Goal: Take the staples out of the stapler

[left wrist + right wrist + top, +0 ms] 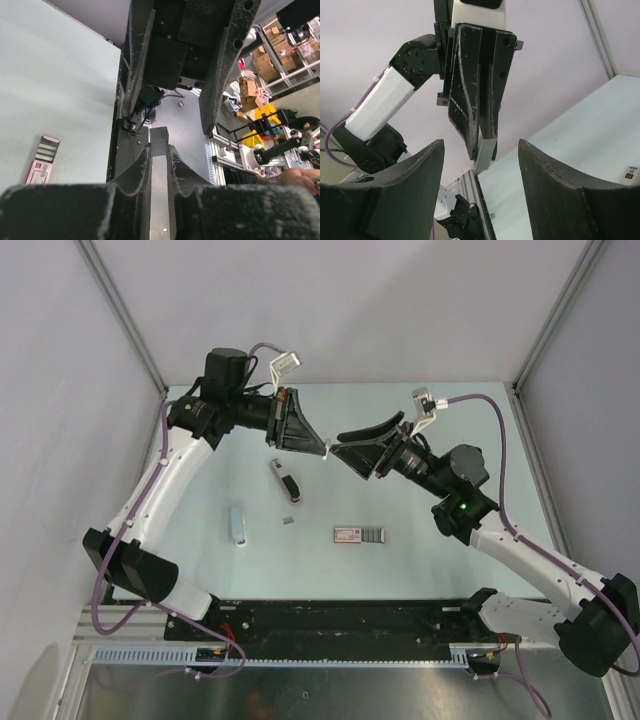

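The box of staples, pink-red with grey metal and a pale label, lies flat on the table in front of the arms; the left wrist view shows it too (42,161). A small grey block of staples (289,521) lies to its left. My left gripper (325,450) hangs above the table's middle, shut on a pale grey strip of staples (159,137) that sticks out past its fingertips. My right gripper (338,443) faces it tip to tip and stands open. Its fingers (540,170) sit on either side of the strip (485,154) without touching it.
The dark and grey stapler lies below the left gripper. A pale blue oblong piece (238,525) lies further left. A black rail (340,620) runs along the near edge between the arm bases. Pale walls close in the table at back and sides.
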Robot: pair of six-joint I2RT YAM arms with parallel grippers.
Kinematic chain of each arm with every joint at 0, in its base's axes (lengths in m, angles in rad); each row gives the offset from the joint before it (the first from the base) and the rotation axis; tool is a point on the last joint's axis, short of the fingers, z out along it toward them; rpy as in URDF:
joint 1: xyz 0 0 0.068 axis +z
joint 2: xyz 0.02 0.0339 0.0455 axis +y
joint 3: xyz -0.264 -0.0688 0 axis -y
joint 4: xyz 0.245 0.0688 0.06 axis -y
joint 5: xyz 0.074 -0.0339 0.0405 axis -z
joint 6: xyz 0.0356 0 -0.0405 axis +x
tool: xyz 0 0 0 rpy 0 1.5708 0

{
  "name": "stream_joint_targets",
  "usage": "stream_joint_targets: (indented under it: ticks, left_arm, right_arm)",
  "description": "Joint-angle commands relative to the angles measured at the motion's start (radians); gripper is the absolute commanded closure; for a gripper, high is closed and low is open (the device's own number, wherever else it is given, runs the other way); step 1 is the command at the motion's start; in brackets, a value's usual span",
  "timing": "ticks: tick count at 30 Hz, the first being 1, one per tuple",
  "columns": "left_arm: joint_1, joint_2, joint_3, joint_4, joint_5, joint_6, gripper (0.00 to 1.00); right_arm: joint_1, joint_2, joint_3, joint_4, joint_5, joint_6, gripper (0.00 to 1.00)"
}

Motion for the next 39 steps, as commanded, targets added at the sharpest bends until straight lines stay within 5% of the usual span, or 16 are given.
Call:
stream_joint_targets:
  ticks: [1, 39]
  left_arm:
    - [-0.018, -0.044, -0.011, 0.012, 0.083, 0.02, 0.92]
    - [-0.019, -0.049, -0.035, 0.012, 0.083, 0.016, 0.92]
  right_arm:
    - [-0.003, 0.017, 0.011, 0.09, 0.034, 0.03, 0.35]
    - [0.023, 0.088, 0.013, 0.136, -0.008, 0.085, 0.67]
